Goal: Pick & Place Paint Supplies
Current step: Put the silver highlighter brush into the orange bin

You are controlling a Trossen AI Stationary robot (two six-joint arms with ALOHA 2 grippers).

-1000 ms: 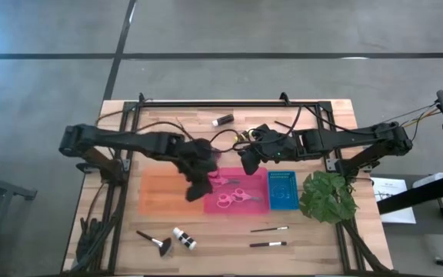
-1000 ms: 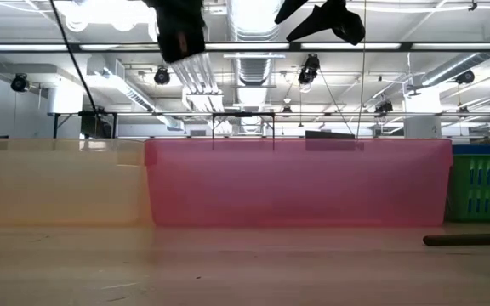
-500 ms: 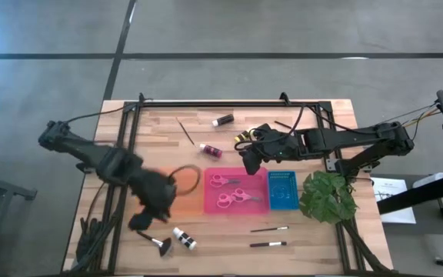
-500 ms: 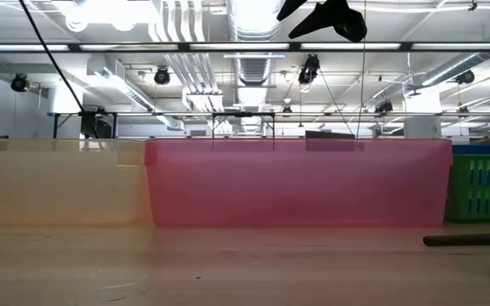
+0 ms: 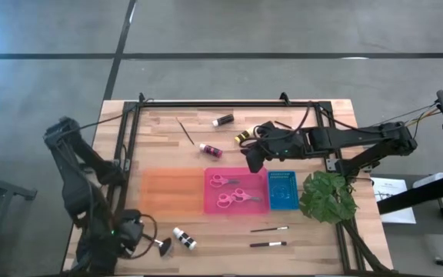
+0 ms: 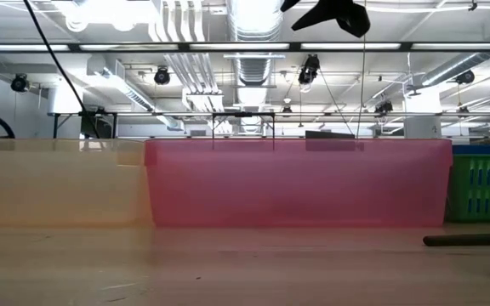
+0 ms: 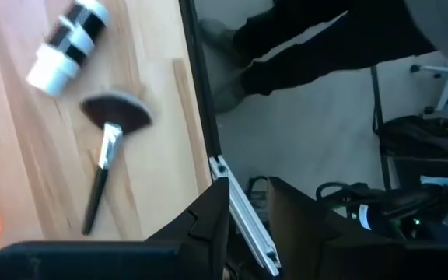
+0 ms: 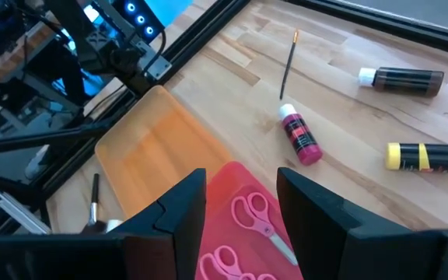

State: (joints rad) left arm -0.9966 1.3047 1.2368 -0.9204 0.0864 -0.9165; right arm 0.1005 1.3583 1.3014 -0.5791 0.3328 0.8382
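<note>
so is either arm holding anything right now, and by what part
Nothing is held. The left gripper sits at the table's front left corner by the fan brush, its fingers empty. The right gripper hovers open above the pink tray, also empty.

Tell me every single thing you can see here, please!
light wooden table: one, tan, under everything
flat orange plastic tray: one, orange, left of middle
pink plastic tray: one, pink, beside the orange tray
pink-handled scissors: two, pink, in the pink tray
blue plastic basket: one, blue, right of the pink tray
green leafy plant: one, green, right side
small paint bottles: four; black, pink, yellow at the back, white in front
thin dark-handled brushes: four; back, front
dark fan brush: one, beside the white bottle
left gripper: black, open, front left corner
right gripper: black, open, over the pink tray's back edge
</note>
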